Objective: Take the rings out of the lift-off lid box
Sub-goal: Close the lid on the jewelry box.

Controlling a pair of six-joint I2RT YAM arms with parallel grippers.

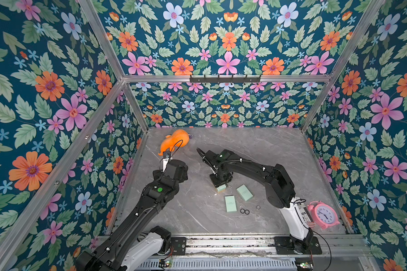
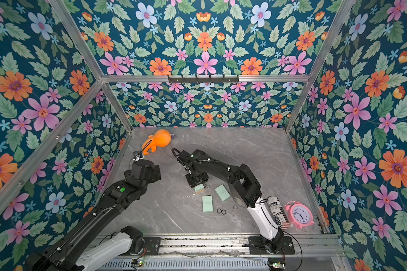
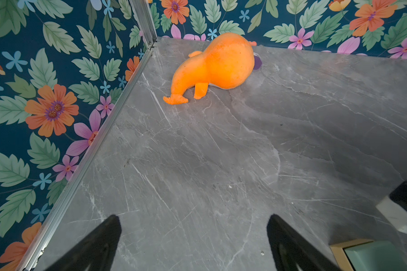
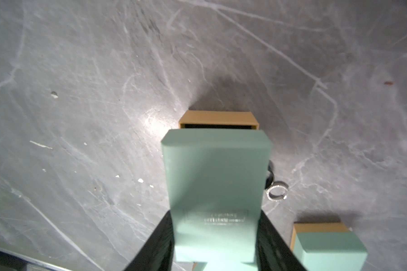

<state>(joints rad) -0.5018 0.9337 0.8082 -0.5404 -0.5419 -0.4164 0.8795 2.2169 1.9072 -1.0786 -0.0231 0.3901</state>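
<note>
Right gripper [image 4: 215, 237] clamped on mint box [image 4: 215, 178], left gripper [image 3: 194, 241] spread wide over bare table.
Near to far: we see two black rings [image 1: 244, 211] and a silver ring [image 1: 258, 207] toward the table's [image 1: 256, 150] near edge, another ring [image 4: 277, 191] just beside the held box, open marble behind, orange plush [image 1: 175, 140] near the far-left corner.

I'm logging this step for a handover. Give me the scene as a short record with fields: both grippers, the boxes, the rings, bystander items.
right gripper: closed on a mint-green box, tan inner edge showing
left gripper: open, empty, facing the orange plush toy
other boxes: two mint-green pieces on the table
rings: two black rings touching; silvery ring beside the held box
bystander: pink alarm clock
</note>
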